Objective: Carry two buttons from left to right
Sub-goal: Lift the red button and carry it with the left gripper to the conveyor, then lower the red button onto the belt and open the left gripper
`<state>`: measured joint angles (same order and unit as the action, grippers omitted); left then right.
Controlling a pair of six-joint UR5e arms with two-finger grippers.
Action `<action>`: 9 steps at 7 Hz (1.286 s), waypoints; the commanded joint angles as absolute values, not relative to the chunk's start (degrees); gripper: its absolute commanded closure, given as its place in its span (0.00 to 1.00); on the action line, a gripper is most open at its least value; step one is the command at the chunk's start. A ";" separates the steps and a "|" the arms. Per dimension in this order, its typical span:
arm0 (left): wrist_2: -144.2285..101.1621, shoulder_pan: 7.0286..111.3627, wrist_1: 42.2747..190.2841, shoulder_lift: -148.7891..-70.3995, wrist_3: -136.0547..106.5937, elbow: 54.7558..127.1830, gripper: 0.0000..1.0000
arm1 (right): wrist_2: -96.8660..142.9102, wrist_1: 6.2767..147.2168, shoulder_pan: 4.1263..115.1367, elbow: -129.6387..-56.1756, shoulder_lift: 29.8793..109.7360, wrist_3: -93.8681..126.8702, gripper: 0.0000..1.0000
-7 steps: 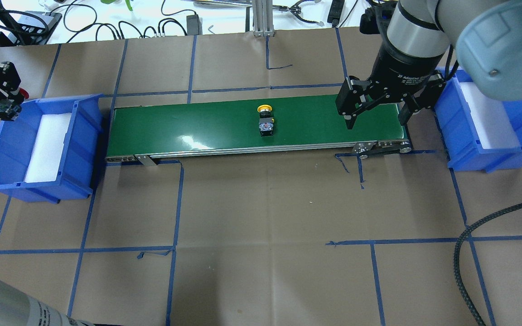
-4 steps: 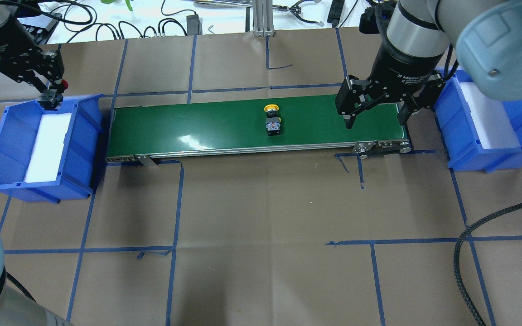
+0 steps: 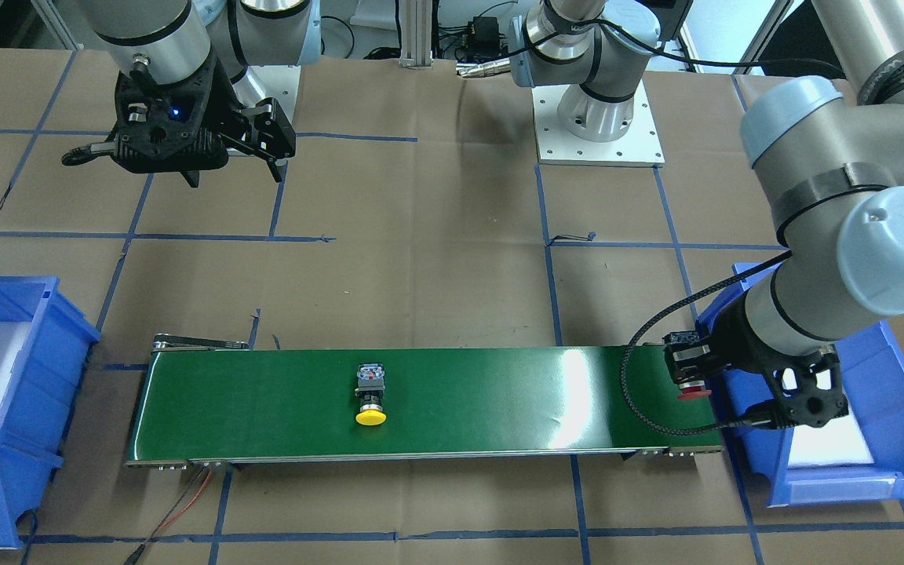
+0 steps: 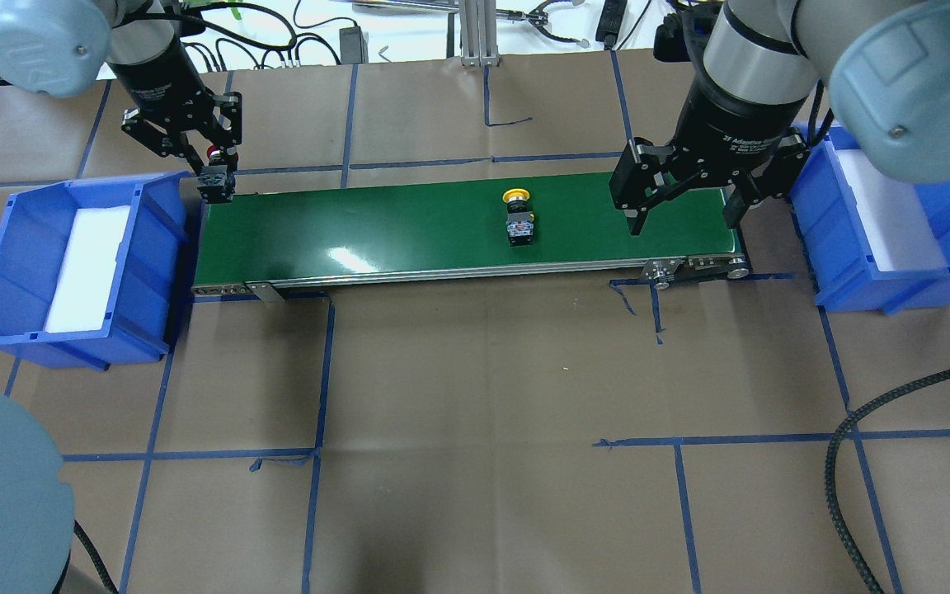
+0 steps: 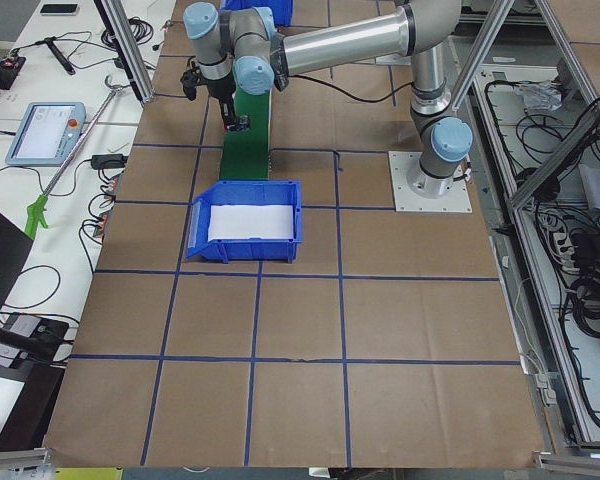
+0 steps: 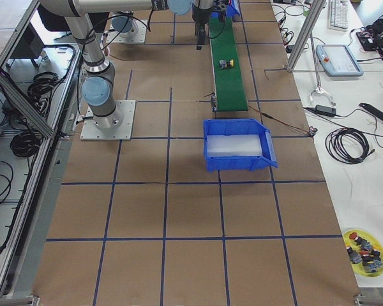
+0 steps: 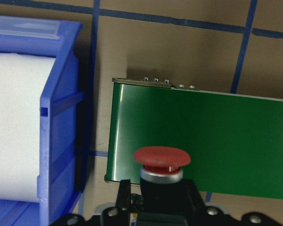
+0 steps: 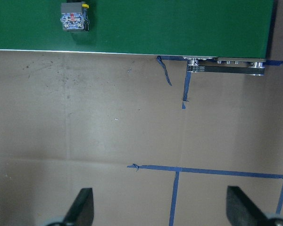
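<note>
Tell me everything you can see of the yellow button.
The yellow button has a round yellow cap, plastic by the look of it, on a blocky black-grey body. It lies on its side on the green belt, somewhat right of the belt's middle, cap pointing away from the robot. Only the belt touches it. The open right end effector hangs apart from it, near the belt's right end.

- belt lies between left bin and right bin.
- one button lies on the belt, right of its middle.
- other button, in left gripper, hangs over the belt's left end.
- right gripper hangs near the belt's right end.
</note>
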<state>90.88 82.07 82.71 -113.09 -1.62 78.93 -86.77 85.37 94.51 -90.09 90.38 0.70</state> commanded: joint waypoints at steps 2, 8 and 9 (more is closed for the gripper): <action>89.40 82.53 65.88 -113.47 -2.37 91.02 1.00 | -86.84 85.34 94.48 -90.09 90.35 0.70 0.00; 88.95 82.53 61.17 -114.08 -2.37 94.05 0.00 | -86.92 85.25 94.48 -90.09 90.44 0.70 0.00; 89.03 82.53 61.35 -113.91 -2.37 93.09 0.00 | -86.92 85.43 94.57 -90.09 90.35 0.70 0.00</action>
<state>89.03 82.53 61.23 -114.01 -2.37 93.99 -86.93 85.29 94.49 -90.09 90.39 0.70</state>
